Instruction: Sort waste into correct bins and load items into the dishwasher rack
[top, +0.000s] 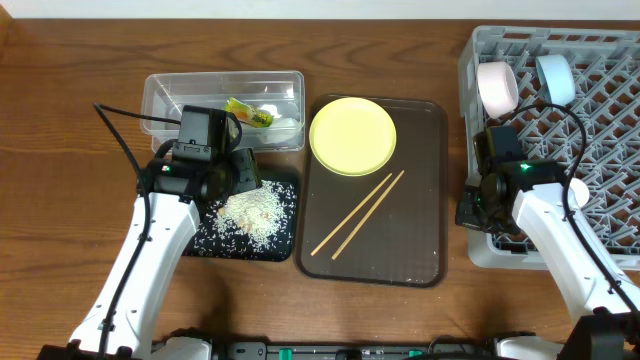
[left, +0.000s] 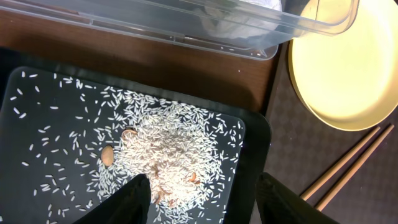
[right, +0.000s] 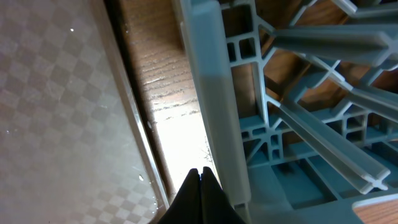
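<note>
The rice grains (left: 168, 149) are lying heaped in the black tray (top: 283, 250), with a few brown bits mixed in and strays scattered across its floor. Just behind it, the clear tub (top: 165, 95) is holding the yellow-green wrapper (top: 248, 113) and the white scraps (top: 285, 123). By the look of it, the waste sorting is done or nearly so.

The left gripper (left: 202, 199) is hovering over the rice pile, released, its fingers standing apart with nothing between them.

To the side, the yellow plate (top: 352, 136) and the two chopsticks (top: 357, 215) are waiting on the brown serving tray (top: 410, 230), so these are what is left to load.

At the far end of the counter, the dishwasher rack (top: 610, 130) is already carrying the white-pink bowl (top: 497, 87) and the light blue bowl (top: 555, 80) on edge, and what seems to be the small white cup (top: 578, 192).

The right gripper (right: 200, 180) is hanging clenched and empty, just beside the rack's outer wall, between the rack and the serving tray.
</note>
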